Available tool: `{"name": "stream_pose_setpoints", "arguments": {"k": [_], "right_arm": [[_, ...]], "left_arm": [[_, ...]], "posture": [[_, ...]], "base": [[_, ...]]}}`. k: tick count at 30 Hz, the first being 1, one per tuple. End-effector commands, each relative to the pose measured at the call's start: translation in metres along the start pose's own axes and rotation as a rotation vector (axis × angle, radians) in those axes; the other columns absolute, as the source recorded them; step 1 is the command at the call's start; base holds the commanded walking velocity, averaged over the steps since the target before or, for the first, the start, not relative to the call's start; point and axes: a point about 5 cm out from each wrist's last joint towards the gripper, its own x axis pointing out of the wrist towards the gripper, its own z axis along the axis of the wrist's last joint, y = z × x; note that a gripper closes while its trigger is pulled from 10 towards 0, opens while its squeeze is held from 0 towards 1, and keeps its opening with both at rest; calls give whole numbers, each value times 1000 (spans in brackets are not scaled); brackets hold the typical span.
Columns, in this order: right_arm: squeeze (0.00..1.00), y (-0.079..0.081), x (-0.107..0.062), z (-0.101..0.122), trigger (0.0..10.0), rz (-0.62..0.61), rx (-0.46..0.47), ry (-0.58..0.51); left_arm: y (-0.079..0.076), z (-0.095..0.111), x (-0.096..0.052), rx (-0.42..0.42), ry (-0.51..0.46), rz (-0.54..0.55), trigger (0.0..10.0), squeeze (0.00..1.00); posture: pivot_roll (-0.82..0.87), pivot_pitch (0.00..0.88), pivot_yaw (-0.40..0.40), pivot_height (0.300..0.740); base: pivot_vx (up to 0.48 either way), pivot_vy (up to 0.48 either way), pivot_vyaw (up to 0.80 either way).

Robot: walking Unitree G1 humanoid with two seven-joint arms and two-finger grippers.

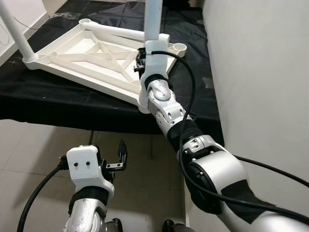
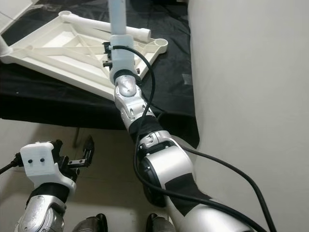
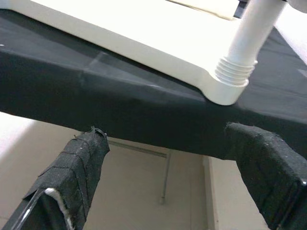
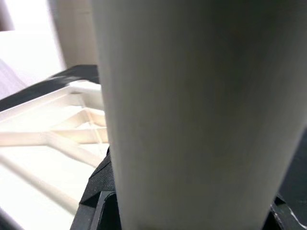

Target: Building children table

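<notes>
Tabletop [image 1: 91, 60], white plastic, lay upside down on the black cloth [image 1: 38, 104] over a raised surface, ribbed underside up, its near corner at the cloth's front edge. One leg [image 1: 17, 34] stood in the near-left corner socket; a loose leg [image 1: 116, 31] lay along the far edge. A third leg [image 1: 153, 19] stood upright at the near corner, long axis vertical, with the right gripper [image 1: 141, 60] closed around it low down, just above the socket. Judged step: seating or screwing this leg in; the right arm is the nearer one.

Left gripper [image 1: 118, 162] hung above and in front of the table edge, fingers [image 3: 76, 167] spread wide, holding nothing.

The left wrist view showed the threaded collar [image 3: 235, 74] of the leg sitting in the corner socket. The right wrist view gave the leg shaft close up, blurred.
</notes>
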Motion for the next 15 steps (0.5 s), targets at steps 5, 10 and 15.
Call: {"name": "stream_pose_setpoints", "arguments": {"k": [5,10,15], "right_arm": [[0,-23,-19,-54,10000,-430,15,245],[0,-22,-22,-51,10000,-553,-21,279],[0,-10,-26,-35,10000,-695,-2,242]], "left_arm": [[2,2,-1,-10,-6,14,10000,0],[3,5,0,-13,-23,19,10000,0],[3,10,0,-12,-48,20,10000,0]], "posture": [[50,278,-79,740],[77,266,-89,740],[143,251,-103,740]], "base": [[0,0,0],[0,0,0],[0,0,0]]}}
